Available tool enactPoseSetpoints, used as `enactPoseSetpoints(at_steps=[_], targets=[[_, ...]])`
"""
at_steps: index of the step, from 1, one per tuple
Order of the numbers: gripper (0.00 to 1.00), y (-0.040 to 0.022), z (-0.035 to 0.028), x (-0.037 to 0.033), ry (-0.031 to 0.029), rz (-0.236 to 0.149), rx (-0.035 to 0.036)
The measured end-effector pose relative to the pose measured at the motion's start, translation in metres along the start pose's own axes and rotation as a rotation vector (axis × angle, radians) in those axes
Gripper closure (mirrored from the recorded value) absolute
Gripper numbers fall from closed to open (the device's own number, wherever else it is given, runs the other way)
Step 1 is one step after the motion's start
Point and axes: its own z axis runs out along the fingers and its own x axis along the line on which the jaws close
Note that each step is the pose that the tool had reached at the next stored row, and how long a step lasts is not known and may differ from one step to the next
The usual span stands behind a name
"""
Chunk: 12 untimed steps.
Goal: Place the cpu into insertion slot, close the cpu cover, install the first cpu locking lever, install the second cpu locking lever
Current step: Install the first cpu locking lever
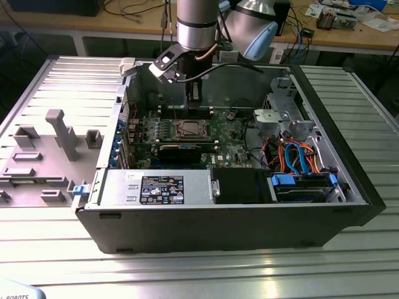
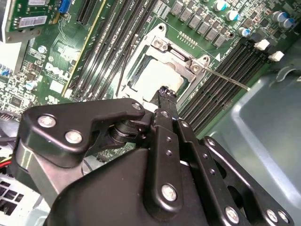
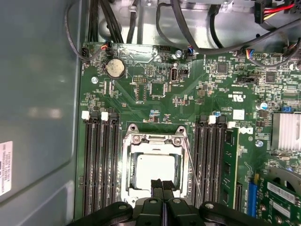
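Observation:
The cpu [image 3: 151, 168] lies in the insertion slot [image 1: 187, 129] on the green motherboard, its pale metal top showing in both wrist views [image 2: 160, 77]. Around it lies the cpu cover [image 3: 153, 139], a silvery frame down flat with the chip showing through its window [image 2: 162, 44]. One thin locking lever [image 3: 193, 165] angles away from the socket over the memory slots [image 2: 225, 77]. My gripper [image 3: 162, 184] hangs just above the socket's near edge with its black fingers pressed together and nothing between them [image 2: 164, 92]. In the exterior view it [image 1: 194, 93] sits inside the open case, above the socket.
Long black memory slots [image 3: 101, 160] flank the socket on both sides. A black graphics card [image 1: 181, 151] lies in front of it. The case wall [image 3: 37, 94] stands close by, with cable bundles [image 1: 293, 156] and drive bays at the exterior view's right. Grey fixtures [image 1: 59, 134] stand on the table.

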Motion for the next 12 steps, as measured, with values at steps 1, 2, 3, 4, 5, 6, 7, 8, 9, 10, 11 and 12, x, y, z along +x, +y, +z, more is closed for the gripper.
enactPoseSetpoints(at_steps=[1, 2, 3, 4, 5, 6, 7, 8, 9, 10, 11, 12], targets=[[0.88, 0.0, -0.002, -0.0001, 0.0, 0.0, 0.0], [0.88, 0.0, -0.0039, -0.0001, 0.0, 0.0, 0.0], [0.88, 0.0, -0.0059, -0.0002, 0.0, 0.0, 0.0], [0.88, 0.0, -0.0076, -0.0003, 0.0, 0.0, 0.0], [0.88, 0.0, -0.0097, -0.0003, -0.0001, 0.0, 0.0], [0.88, 0.0, -0.0097, -0.0003, 0.0, 0.0, 0.0], [0.88, 0.0001, -0.0097, -0.0003, 0.0002, 0.0, -0.0002], [0.88, 0.0001, -0.0098, -0.0003, 0.0002, 0.0, -0.0001], [0.88, 0.0, -0.01, -0.0004, 0.0, 0.0, 0.0], [0.88, 0.0001, -0.0101, -0.0004, 0.0001, 0.0, 0.0], [0.88, 0.0, -0.0101, -0.0004, 0.0, 0.0, -0.0001], [0.88, 0.0, -0.0102, -0.0004, 0.0, 0.0, 0.0]])
